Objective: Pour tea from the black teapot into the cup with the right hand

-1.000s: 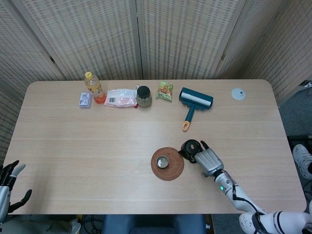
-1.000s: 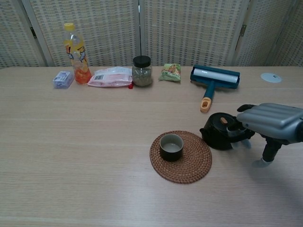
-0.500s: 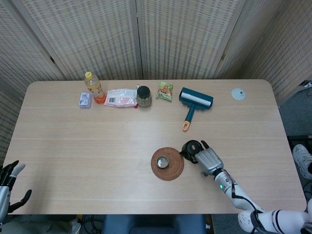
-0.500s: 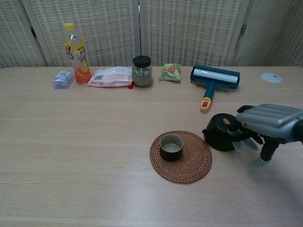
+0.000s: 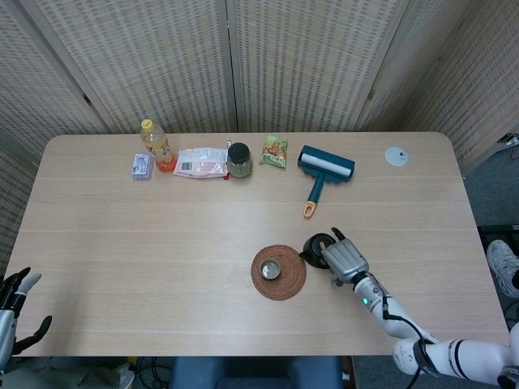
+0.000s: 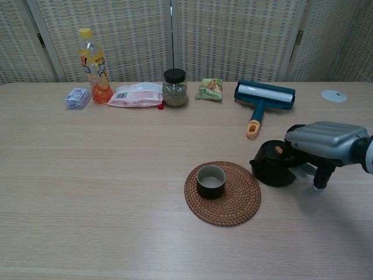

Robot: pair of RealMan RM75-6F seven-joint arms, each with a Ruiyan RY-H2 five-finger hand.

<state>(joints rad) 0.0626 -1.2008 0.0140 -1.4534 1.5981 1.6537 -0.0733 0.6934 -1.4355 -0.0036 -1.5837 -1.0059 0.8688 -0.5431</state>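
- Two hands in frame: right hand (image 6: 319,142) at the black teapot (image 6: 273,165), left hand (image 5: 15,301) at the near-left table corner, seen only in the head view.
- Right hand: palm side over the right half of the teapot, fingers (image 6: 317,175) curled down at its right side. Contact looks likely, but I cannot tell if they actually close around the handle; the hand hides that part.
- Left hand: fingers spread, holds nothing, above the table corner.
- Teapot stands upright on the table (image 6: 87,192), right of centre, just beside the right edge of the woven coaster (image 6: 233,204). Small brown knob visible on the lid.
- Cup (image 6: 211,180) sits on the coaster, slightly left of its centre, upright, apart from the teapot. Cannot tell the fill level for sure.
- Far row, left to right: small blue-white packet (image 6: 77,97), orange drink bottle (image 6: 92,66), pink-white snack bag (image 6: 137,94), dark-lidded jar (image 6: 175,88), green snack pouch (image 6: 210,89), teal lint roller (image 6: 263,100) with its orange-tipped handle pointing toward the near side.
- Small round grey disc (image 6: 333,95) at the far right of the table, well apart from everything else.
- Wicker screen panels (image 5: 308,57) behind the table.
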